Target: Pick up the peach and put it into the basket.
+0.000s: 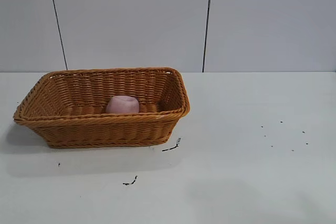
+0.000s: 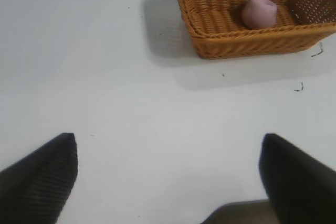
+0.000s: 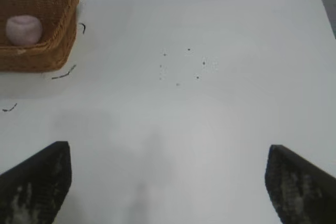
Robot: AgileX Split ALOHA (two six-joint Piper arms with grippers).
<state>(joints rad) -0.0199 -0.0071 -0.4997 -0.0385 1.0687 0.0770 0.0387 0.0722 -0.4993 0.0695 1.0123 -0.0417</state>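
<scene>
White table (image 1: 252, 129) fills lower frame, small dark specks (image 1: 286, 135) at right. Pale grey panelled wall (image 1: 131, 19) above, two dark seams.
</scene>
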